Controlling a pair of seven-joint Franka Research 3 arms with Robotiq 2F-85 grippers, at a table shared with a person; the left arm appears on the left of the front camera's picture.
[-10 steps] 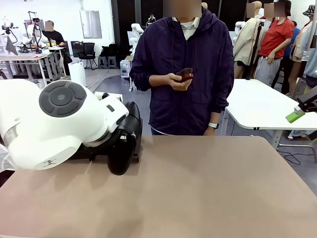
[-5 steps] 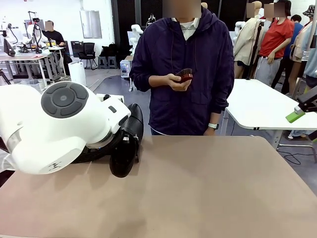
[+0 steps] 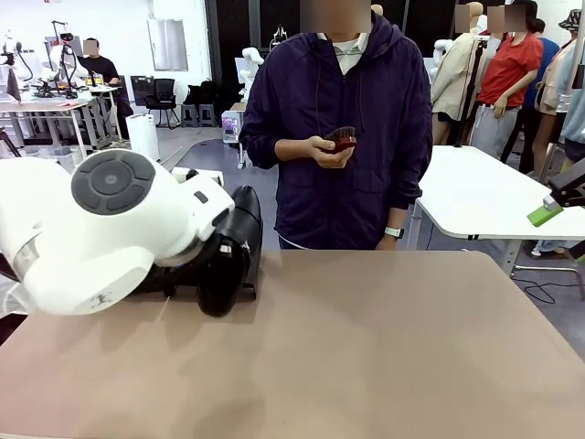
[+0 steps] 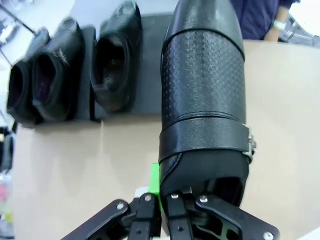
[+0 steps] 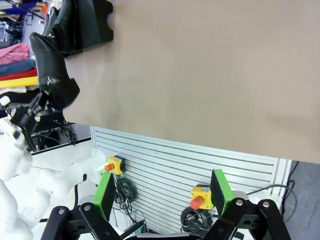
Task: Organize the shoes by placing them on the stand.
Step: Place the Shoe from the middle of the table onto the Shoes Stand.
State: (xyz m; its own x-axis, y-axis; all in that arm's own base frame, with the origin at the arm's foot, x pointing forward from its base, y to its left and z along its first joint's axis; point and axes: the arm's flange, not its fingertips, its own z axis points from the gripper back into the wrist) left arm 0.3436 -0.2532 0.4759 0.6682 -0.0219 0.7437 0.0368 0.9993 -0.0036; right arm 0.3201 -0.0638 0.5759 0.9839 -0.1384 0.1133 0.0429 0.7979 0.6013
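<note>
The left pincer point(image 4: 165, 200) is clamped on the heel rim of one glossy black leather slip-on shoe point(image 4: 202, 95), toe pointing away over the low flat black stand point(image 4: 150, 65). Three more black shoes point(image 4: 75, 67) sit side by side on that stand, on the tan worktop point(image 3: 384, 357). The right pincer point(image 5: 162, 192) hangs apart, well clear.
</note>
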